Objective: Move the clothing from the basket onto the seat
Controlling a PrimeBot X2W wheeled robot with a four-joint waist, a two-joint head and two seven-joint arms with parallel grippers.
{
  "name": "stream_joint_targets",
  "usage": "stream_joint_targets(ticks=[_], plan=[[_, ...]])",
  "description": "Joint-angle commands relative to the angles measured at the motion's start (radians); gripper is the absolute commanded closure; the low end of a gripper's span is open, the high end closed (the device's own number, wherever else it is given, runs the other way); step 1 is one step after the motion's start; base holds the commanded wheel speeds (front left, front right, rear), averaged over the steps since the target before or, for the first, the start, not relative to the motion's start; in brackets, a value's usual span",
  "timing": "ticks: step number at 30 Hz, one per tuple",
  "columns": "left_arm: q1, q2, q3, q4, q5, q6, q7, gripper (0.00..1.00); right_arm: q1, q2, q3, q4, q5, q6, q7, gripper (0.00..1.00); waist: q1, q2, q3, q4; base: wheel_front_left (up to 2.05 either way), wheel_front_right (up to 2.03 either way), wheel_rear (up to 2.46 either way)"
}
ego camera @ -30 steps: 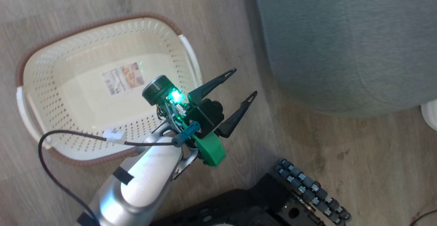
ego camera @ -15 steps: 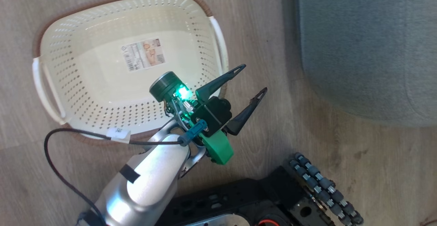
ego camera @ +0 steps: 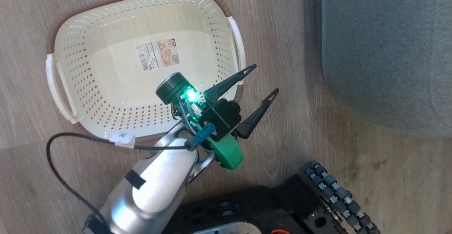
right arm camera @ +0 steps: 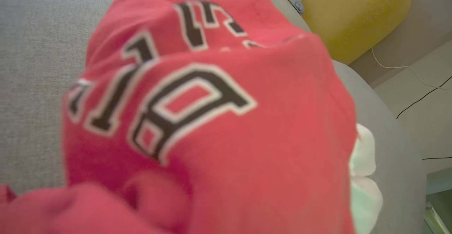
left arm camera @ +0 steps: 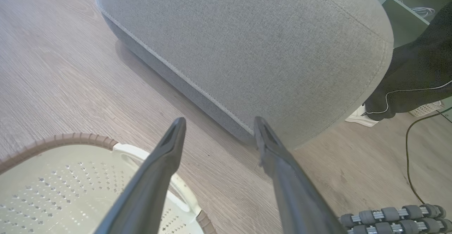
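The cream perforated basket (ego camera: 106, 85) stands on the wood floor with only a label on its bottom; its rim also shows in the left wrist view (left arm camera: 53, 142). My left gripper (ego camera: 265, 79) hangs open and holds nothing, over the basket's right handle, fingers pointing toward the grey seat (ego camera: 381, 50). From the left wrist, the left gripper (left arm camera: 219, 121) faces the seat's stitched edge (left arm camera: 265, 50). The red clothing (right arm camera: 219, 121), with dark white-edged lettering, hangs close before the right wrist camera above the seat (right arm camera: 31, 103). It bunches where my right fingers rise and hides them.
My dark wheeled base with its grey rollers (ego camera: 339, 195) sits at the bottom. A black cable (ego camera: 70, 138) loops off the left forearm. A yellow cushion (right arm camera: 353, 11) lies beyond the seat. A white shoe (left arm camera: 360, 115) and a floor cable (left arm camera: 409, 149) are at the seat's far corner.
The head camera has turned, so basket and seat have slid rightward in its picture. The left gripper stays open in much the same pose.
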Motion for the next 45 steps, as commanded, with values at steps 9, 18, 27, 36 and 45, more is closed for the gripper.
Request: stream_joint_targets(ticks=[9, 18, 27, 36, 45], plan=[[0.024, -0.015, -0.008, -0.04, -0.029, 0.009, -0.005, 0.0, 0.039, -0.05, 0.061, 0.017, 0.045, 0.0, -0.002, 0.0, 0.0, 0.0, -0.072, 0.011, 0.0, 0.0, 0.0], [0.048, -0.015, -0.032, -0.031, -0.057, 0.014, -0.005, 0.0, 0.089, -0.059, 0.153, 0.046, 0.056, 0.0, 0.028, 0.0, 0.0, 0.0, -0.208, 0.018, 0.0, 0.0, 0.0], [0.104, -0.015, -0.001, -0.036, -0.092, 0.018, -0.005, 0.0, 0.154, -0.077, 0.268, 0.015, 0.129, 0.0, 0.057, 0.0, 0.0, 0.0, -0.363, 0.004, 0.0, 0.0, 0.0], [0.18, -0.015, 0.069, -0.069, -0.116, 0.027, -0.005, 0.0, 0.277, -0.086, 0.391, -0.187, 0.354, 0.0, 0.032, 0.0, 0.0, 0.0, -0.515, -0.008, 0.0, 0.0, 0.0], [0.263, -0.015, 0.216, -0.125, -0.114, 0.03, -0.005, 0.0, 0.438, -0.151, 0.429, -0.557, 0.612, 0.0, -0.001, 0.0, 0.0, 0.0, -0.652, -0.002, 0.0, 0.0, 0.0]])
